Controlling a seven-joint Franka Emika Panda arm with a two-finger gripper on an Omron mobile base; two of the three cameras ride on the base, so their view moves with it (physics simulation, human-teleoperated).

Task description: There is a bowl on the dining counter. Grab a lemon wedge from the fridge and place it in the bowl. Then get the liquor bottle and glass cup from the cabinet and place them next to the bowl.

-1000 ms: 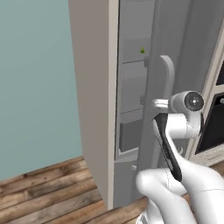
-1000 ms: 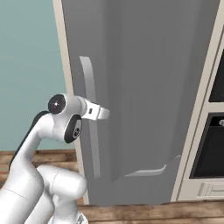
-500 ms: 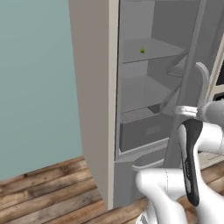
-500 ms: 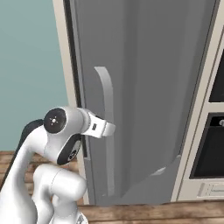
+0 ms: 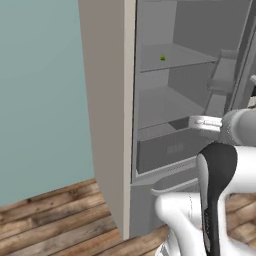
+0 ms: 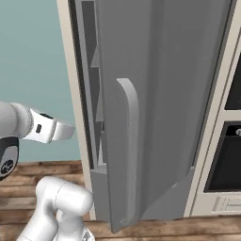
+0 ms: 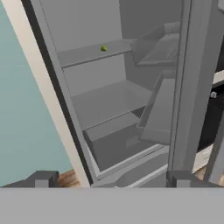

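Fridge door open, lemon wedge not yet fetched

Nearest us, the gripper hangs with its fingers spread wide apart and nothing between them, just off the door of the fridge, which stands swung out on its hinges. Beyond it, inside, we see the lemon wedge lying alone on an upper shelf. We judge only the opening step done: the wedge, the liquor bottle and the glass cup all remain to be carried to the bowl.
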